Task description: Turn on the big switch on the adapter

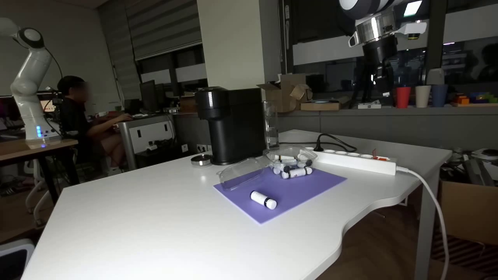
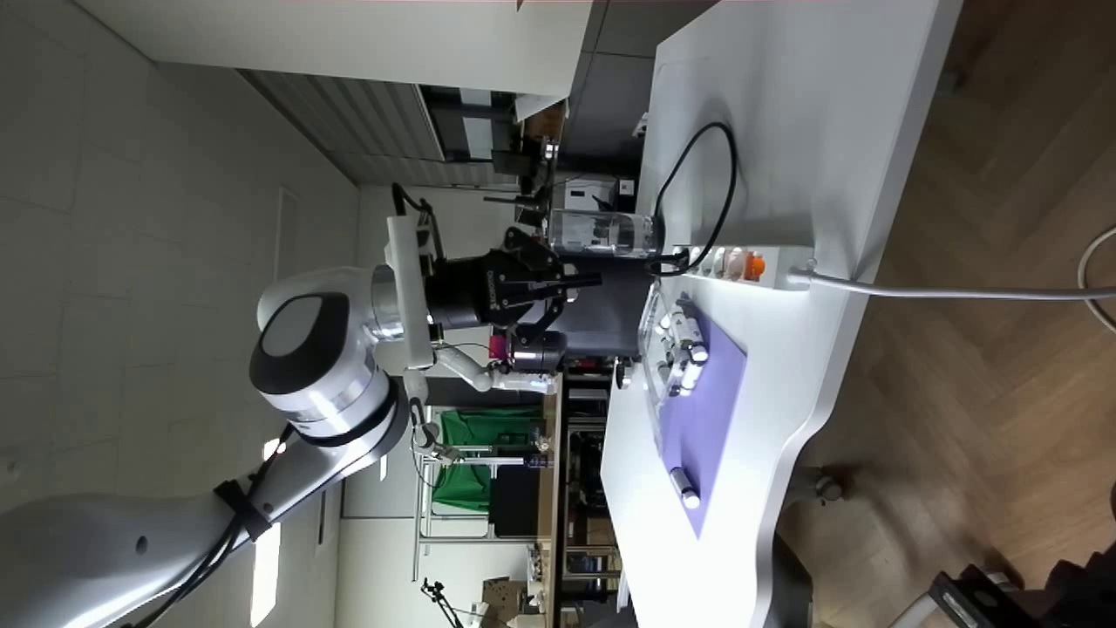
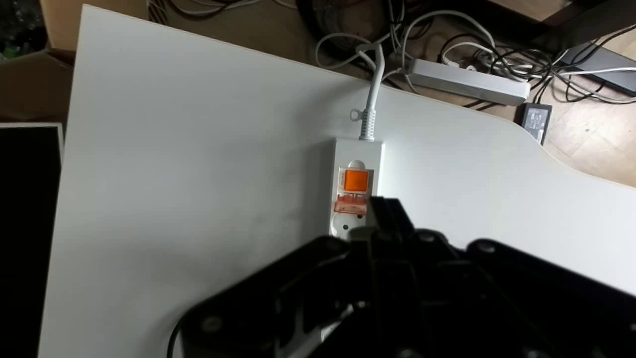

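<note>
The adapter is a long white power strip on the white table, seen in both exterior views [image 1: 356,162] [image 2: 792,269] and in the wrist view [image 3: 358,150]. Its big orange switch [image 3: 356,180] is near the cable end, also visible in both exterior views [image 1: 383,158] [image 2: 755,267]. Red markings are on the strip beside the switch. My gripper [image 3: 391,201] is shut with nothing between its fingertips. It hangs well above the strip in both exterior views [image 1: 385,93] [image 2: 597,280], pointing down, apart from it. In the wrist view its fingers hide much of the strip.
A black plug and cable [image 1: 319,147] sit at the strip's far end. A tall black machine [image 1: 237,124], a clear container of white cylinders [image 1: 290,153], its lid [image 1: 241,175] and a loose cylinder [image 1: 263,200] stand near or on the purple mat [image 1: 288,194]. The white cable [image 1: 437,210] hangs off the table.
</note>
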Available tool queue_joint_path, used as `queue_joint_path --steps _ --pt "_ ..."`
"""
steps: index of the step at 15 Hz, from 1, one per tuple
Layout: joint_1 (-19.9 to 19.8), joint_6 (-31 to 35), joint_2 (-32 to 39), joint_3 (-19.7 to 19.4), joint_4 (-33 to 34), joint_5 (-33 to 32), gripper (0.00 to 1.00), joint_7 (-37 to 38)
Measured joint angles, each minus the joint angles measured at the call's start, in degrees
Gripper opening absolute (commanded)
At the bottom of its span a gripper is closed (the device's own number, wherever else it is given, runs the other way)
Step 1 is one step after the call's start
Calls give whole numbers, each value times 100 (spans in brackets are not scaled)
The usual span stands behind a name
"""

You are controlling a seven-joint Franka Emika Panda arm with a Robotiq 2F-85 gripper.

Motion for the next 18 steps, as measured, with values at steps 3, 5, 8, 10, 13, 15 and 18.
queue_joint_path --steps 3,5,8,10,13,15,18 --pt "6 2 -6 42 0 0 0 0" --pt "6 2 -6 48 0 0 0 0" --pt "5 2 -6 48 0 0 0 0" --pt "2 8 8 52 -18 5 0 -14" --pt "-37 204 104 52 -140 21 0 -37" --pt "-101 467 190 52 -273 22 0 -48" --pt "-233 985 300 52 -507 40 0 -134"
